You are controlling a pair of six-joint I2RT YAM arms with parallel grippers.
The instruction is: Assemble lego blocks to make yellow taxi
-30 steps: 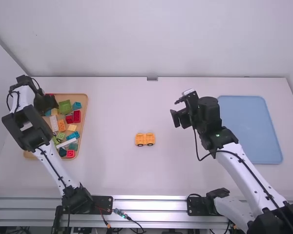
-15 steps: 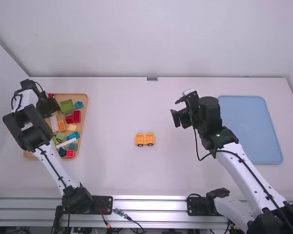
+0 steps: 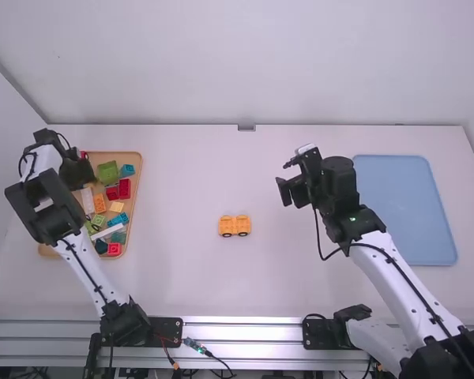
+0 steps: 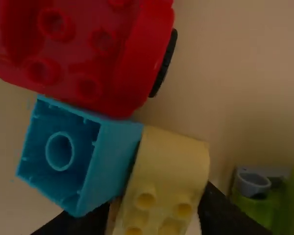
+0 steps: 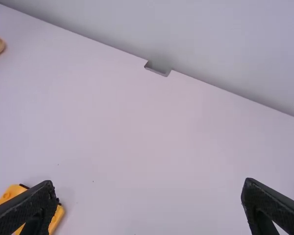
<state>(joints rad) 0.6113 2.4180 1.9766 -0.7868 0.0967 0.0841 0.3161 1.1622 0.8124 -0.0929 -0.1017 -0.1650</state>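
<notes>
Over the wooden tray (image 3: 138, 170), at its far end, the left gripper (image 4: 159, 198) has its two fingers drawn in on opposite sides of the yellow block (image 4: 171, 156), studs between them; whether it is pinched, and how firmly, I cannot tell. The blue block (image 4: 115, 152) lies right against one side of it, open underside showing, with the red car piece (image 4: 88, 49) just beside. The orange base (image 3: 235, 226) stands on its wheels on the table (image 3: 300, 288), between the two arms. The right gripper (image 5: 149, 185) is up over the table with its fingers spread and nothing between them.

The step in hand looks like picking the yellow block out as the taxi's next part. To do it well, be sure both pads bear flat on the block's sides and that no edge of the blue block is caught with it. Then lift straight up and slowly, so that the blue block and red piece are not dragged along or the yellow one twisted in the grip. Its studded part sits deep between the fingers, so they could foul the base at placing; keep the block level, line it up with the base's studs before lowering, and press squarely down. The right gripper might steady the base meanwhile, since on wheels it could roll off under a sideways push
</notes>
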